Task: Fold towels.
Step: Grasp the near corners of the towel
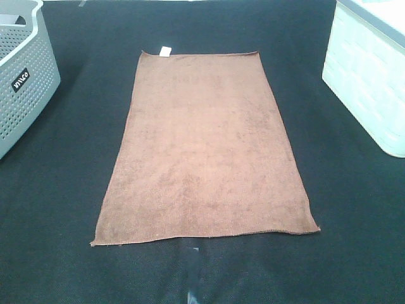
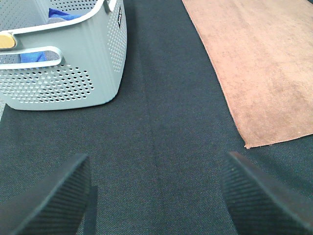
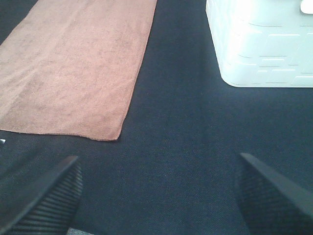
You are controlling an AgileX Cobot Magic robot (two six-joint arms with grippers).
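Flat rust-brown towel (image 1: 205, 145), white-tagged

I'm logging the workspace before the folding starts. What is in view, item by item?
towel: one, rust-brown, spread flat in the middle of the table cover
tag: one, white, on the towel's far short edge
grey basket: one, grey, perforated, left side, apart from the towel
blue cloth: one showing, blue, inside the grey basket
white basket: one, white, right side, apart from the towel
table cover: one, dark, under everything
left fingers: two, black, spread apart over bare cover beside the towel's near left corner, holding nothing
right fingers: two, black, spread apart over bare cover beside the towel's near right corner, holding nothing
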